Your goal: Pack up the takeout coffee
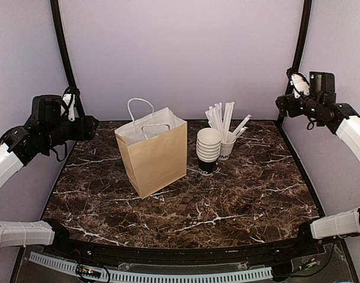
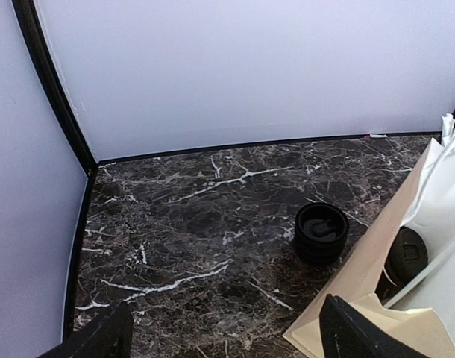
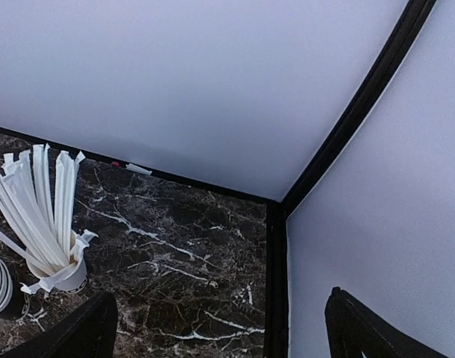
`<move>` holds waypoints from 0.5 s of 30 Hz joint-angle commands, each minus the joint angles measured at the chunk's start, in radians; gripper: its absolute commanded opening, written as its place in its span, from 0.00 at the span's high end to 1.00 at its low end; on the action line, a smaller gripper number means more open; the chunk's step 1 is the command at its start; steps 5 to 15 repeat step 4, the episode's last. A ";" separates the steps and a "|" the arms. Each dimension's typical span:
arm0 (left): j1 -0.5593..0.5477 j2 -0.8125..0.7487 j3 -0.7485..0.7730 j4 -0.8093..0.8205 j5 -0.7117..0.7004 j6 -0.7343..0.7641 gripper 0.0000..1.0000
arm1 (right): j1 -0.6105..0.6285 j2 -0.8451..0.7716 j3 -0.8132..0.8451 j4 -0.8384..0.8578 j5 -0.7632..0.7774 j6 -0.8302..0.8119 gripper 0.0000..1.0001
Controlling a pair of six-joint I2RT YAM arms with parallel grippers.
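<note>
A short stack of black cup lids stands on the marble table to the left of and behind the brown paper bag (image 1: 151, 150); the bag hides it in the top view. A black lidded cup (image 2: 406, 255) shows inside the bag's open top (image 2: 362, 276). My left gripper (image 2: 227, 349) is open and empty, raised at the table's far left (image 1: 90, 125), well short of the lids. My right gripper (image 3: 227, 347) is open and empty, high at the far right (image 1: 281, 105), over the back right corner.
A pile of lidless black cups with white insides (image 1: 208, 150) stands right of the bag. A white cup of wrapped straws (image 1: 226, 141) is just behind it and shows in the right wrist view (image 3: 56, 272). Walls enclose the marble table (image 1: 227, 200).
</note>
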 commanded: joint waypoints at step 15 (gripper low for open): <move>0.006 0.002 -0.023 0.126 -0.054 0.037 0.11 | -0.074 -0.098 -0.115 0.191 -0.035 0.218 0.01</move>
